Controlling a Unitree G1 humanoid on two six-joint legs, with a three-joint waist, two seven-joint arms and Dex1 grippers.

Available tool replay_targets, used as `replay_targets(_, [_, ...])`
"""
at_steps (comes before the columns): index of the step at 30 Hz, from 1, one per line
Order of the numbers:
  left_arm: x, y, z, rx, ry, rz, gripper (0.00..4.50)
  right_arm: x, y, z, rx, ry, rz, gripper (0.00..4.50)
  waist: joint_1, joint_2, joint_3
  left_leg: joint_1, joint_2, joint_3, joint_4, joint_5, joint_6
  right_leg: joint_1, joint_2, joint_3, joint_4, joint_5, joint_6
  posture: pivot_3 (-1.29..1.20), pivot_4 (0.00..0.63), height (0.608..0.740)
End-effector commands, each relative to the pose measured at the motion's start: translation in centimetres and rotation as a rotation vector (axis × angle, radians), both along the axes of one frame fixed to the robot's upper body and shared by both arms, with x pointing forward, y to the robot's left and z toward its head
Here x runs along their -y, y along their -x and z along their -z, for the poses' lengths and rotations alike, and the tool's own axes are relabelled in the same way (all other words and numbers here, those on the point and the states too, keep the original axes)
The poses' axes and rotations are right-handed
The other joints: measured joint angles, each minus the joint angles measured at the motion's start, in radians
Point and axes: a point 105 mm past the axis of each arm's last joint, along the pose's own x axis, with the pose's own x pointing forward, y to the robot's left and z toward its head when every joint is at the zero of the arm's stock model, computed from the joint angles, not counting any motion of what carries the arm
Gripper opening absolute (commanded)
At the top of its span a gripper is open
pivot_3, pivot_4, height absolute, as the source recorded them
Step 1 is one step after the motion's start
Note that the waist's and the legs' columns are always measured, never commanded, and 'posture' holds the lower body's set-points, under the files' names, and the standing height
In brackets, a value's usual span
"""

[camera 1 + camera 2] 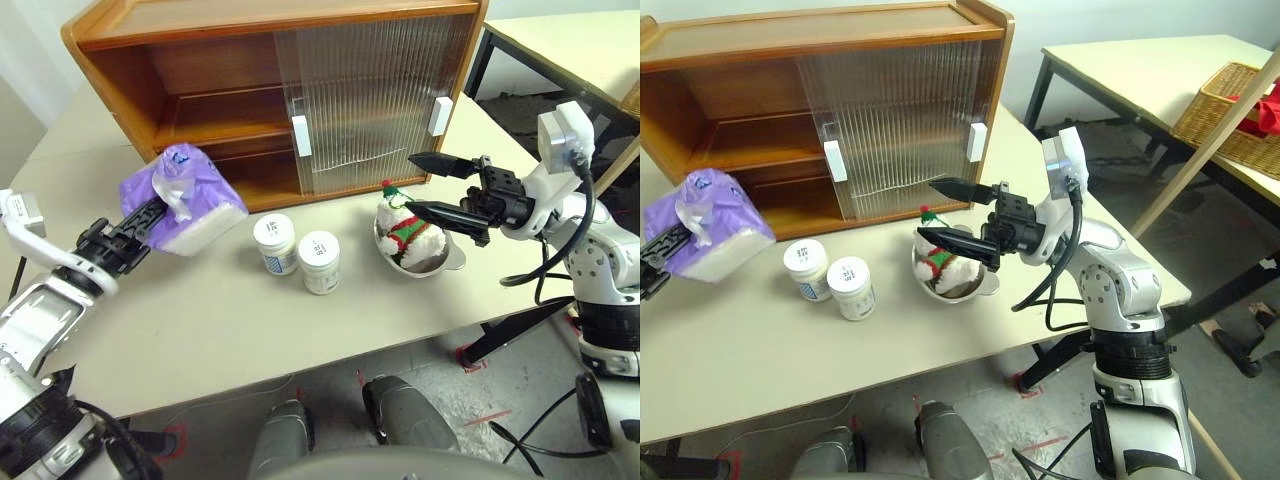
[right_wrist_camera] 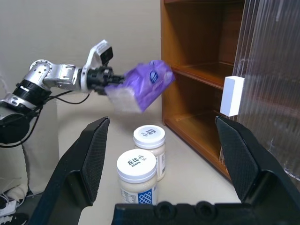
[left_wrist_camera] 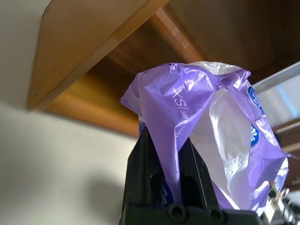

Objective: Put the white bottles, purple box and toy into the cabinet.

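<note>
My left gripper (image 1: pixel 150 215) reaches forward about level, its jaws clenched on the plastic wrap of the purple tissue pack (image 1: pixel 185 200), which hangs clear of the table (image 1: pixel 200 320) in front of the cabinet's (image 1: pixel 240 90) open left side. My right gripper (image 1: pixel 440 185) points leftward, jaws spread wide and empty, above the snowman toy (image 1: pixel 405 228) in its metal dish (image 1: pixel 450 258). The two white bottles (image 1: pixel 298 252) stand side by side on the table between them.

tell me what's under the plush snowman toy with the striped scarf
The plush snowman toy sits in a shallow round metal dish on the table. The toy covers only part of the dish's inside.
</note>
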Motion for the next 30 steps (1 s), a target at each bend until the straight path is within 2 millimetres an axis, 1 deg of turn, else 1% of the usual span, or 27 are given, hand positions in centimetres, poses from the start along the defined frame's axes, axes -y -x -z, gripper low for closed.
replay_targets(1, [1.3,-1.4,-1.7,0.048,0.018,-0.005,0.08,-0.6,0.0,-0.4,0.011,-0.005,-0.025,4.50,0.008,-0.002,0.001,0.002,0.000,0.000,0.000,0.000,0.000,0.002,0.000,0.000,0.000,0.000,0.000,-0.19,0.070,0.740])
replay_targets(3, [2.4,-2.6,-2.9,0.075,0.030,0.001,0.08,-0.9,0.1,-0.4,0.012,-0.009,-0.036,4.50,0.015,-0.003,0.002,0.007,-0.001,0.001,0.000,0.000,0.000,0.007,0.001,0.000,0.000,0.000,0.000,-0.20,0.067,0.740])
replay_targets(5, [3.3,-3.4,-3.8,0.086,0.023,0.007,0.08,-1.2,0.2,-0.4,0.013,-0.010,-0.041,4.50,0.018,-0.003,0.002,0.009,-0.002,0.001,0.001,0.000,0.000,0.009,0.002,0.000,-0.001,0.000,0.000,-0.20,0.064,0.740])
replay_targets(8, [3.9,-4.0,-4.1,0.079,0.005,-0.007,0.08,-1.1,0.3,-0.5,0.015,-0.013,-0.041,4.50,0.021,-0.003,0.002,0.009,-0.002,0.001,0.001,0.000,0.000,0.010,0.002,0.000,-0.001,0.000,0.000,-0.21,0.062,0.740])
replay_targets(12, [3.5,-4.8,-4.3,0.077,0.004,-0.087,0.08,-1.2,0.4,-0.7,0.018,-0.025,-0.038,4.50,0.020,-0.003,0.002,0.009,-0.002,0.002,0.001,-0.002,-0.002,0.010,0.004,-0.001,-0.002,0.000,0.000,-0.21,0.059,0.740])
replay_targets(15, [3.1,-5.8,-5.0,0.104,0.020,-0.159,0.08,-1.4,0.4,-0.7,0.017,-0.030,-0.042,4.50,0.021,-0.004,0.002,0.008,-0.001,0.005,0.001,-0.002,-0.002,0.010,0.009,-0.001,-0.002,0.000,0.000,-0.21,0.061,0.740])
replay_targets(19, [3.9,-7.7,-5.7,0.147,0.063,-0.227,0.08,-1.8,0.5,-0.5,0.013,-0.033,-0.053,4.50,0.027,-0.004,0.002,0.008,-0.001,0.004,0.003,-0.002,-0.002,0.011,0.009,-0.001,-0.003,0.000,0.000,-0.21,0.065,0.740])
replay_targets(22, [4.3,-8.4,-6.1,0.164,0.090,-0.251,0.08,-1.8,0.6,-0.5,0.012,-0.034,-0.055,4.50,0.027,-0.005,0.003,0.008,-0.002,0.004,0.005,-0.002,-0.001,0.013,0.009,-0.001,-0.003,0.000,0.001,-0.21,0.066,0.740])
replay_targets(30, [3.8,-10.2,-5.7,0.152,0.108,-0.345,0.08,-1.7,0.4,-0.8,0.023,-0.061,-0.030,4.50,0.023,-0.006,0.003,0.008,-0.001,0.004,0.006,-0.002,-0.001,0.013,0.011,-0.002,-0.003,-0.001,0.001,-0.22,0.066,0.740])
